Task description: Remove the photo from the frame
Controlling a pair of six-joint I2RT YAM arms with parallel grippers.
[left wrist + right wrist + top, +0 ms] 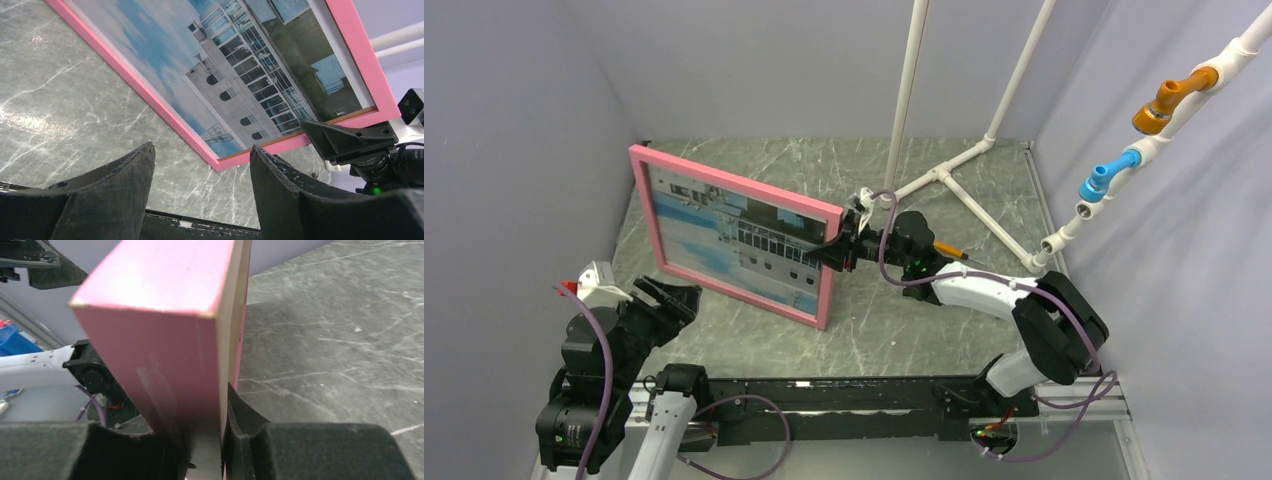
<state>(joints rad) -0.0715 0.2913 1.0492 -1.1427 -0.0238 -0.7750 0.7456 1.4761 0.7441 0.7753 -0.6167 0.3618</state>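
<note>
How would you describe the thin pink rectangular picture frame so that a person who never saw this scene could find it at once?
Start at the grey marbled table. Over its left half hangs, tilted in the air, the thin pink rectangular frame, its right end pinched by the right gripper. It is the only pink thing and holds a blue-and-white photo of a ship.

No text, label, brand or number can be read in any view, neither on the photo [724, 240] nor on the frame [828, 280].
</note>
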